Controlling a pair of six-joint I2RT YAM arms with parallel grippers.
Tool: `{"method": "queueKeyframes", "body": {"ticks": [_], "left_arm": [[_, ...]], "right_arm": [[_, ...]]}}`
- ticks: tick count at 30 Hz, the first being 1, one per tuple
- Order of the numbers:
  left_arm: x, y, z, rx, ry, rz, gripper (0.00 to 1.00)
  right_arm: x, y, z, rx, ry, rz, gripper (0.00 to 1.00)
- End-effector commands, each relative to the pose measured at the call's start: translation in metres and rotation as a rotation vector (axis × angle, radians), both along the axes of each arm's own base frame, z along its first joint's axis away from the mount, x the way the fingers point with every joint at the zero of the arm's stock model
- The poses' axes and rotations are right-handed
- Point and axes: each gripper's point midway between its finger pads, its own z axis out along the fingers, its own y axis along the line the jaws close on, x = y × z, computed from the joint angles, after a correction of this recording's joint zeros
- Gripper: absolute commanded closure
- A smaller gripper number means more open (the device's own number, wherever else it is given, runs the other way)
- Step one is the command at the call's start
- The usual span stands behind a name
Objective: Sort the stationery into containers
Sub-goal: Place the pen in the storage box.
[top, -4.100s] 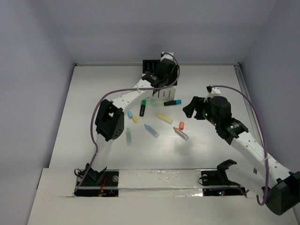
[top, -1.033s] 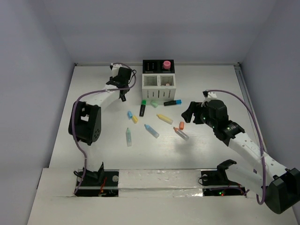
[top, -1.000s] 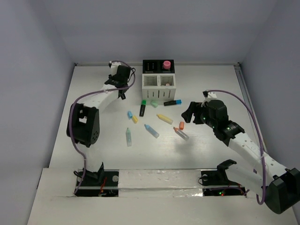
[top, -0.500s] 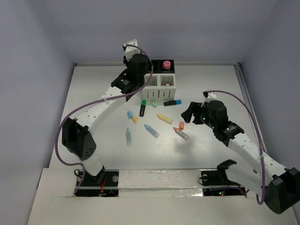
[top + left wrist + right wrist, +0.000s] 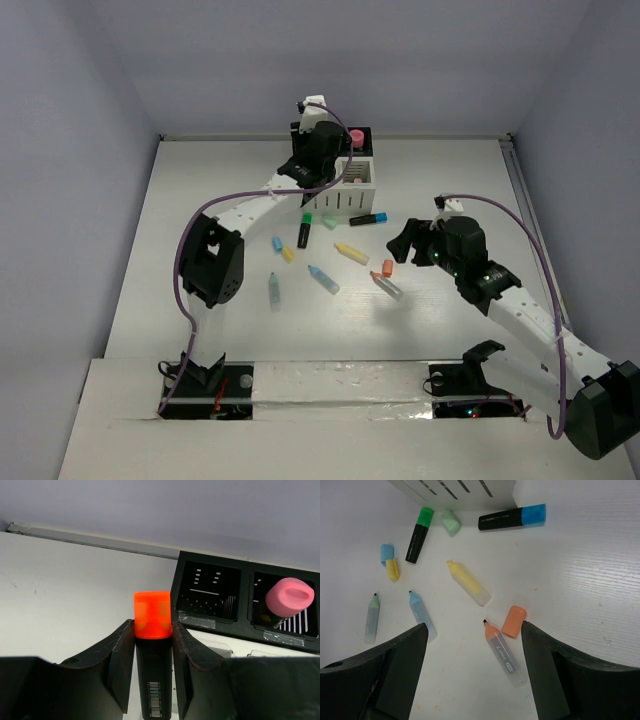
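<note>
My left gripper (image 5: pixel 152 625) is shut on a black marker with an orange cap (image 5: pixel 152 615), held just above the organizer (image 5: pixel 352 180). Its two black compartments (image 5: pixel 207 592) lie right ahead, and a pink-capped item (image 5: pixel 290 596) stands in the right one. My right gripper (image 5: pixel 473 626) hangs open over an uncapped orange highlighter (image 5: pixel 502 650) and its loose orange cap (image 5: pixel 514 621). Yellow (image 5: pixel 469 583), blue (image 5: pixel 421 615) and green (image 5: pixel 371 617) highlighters lie on the table between the arms.
A green-capped black marker (image 5: pixel 418 534), a blue-capped black marker (image 5: pixel 512 517) and a loose green cap (image 5: pixel 451 522) lie in front of the white slatted compartments. Small blue and yellow caps (image 5: pixel 390 562) sit further left. Walls enclose the table (image 5: pixel 200 200) on three sides.
The left arm has swung from the back left of the table rightward to above the organizer. The right arm has barely moved.
</note>
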Motion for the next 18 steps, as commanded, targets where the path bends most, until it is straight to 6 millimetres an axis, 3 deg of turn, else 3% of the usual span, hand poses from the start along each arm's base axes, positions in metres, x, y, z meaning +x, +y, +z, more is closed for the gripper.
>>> {"method": "queueKeyframes", "body": {"ticks": [1, 18], "left_arm": [[0.004, -0.006, 0.058, -0.071, -0.15, 0.014, 0.89], [0.011, -0.027, 0.018, -0.077, -0.171, -0.03, 0.87]], "right_arm": [[0.007, 0.007, 0.018, 0.036, -0.073, 0.008, 0.19], [0.004, 0.003, 0.026, 0.054, -0.111, -0.006, 0.19]]}}
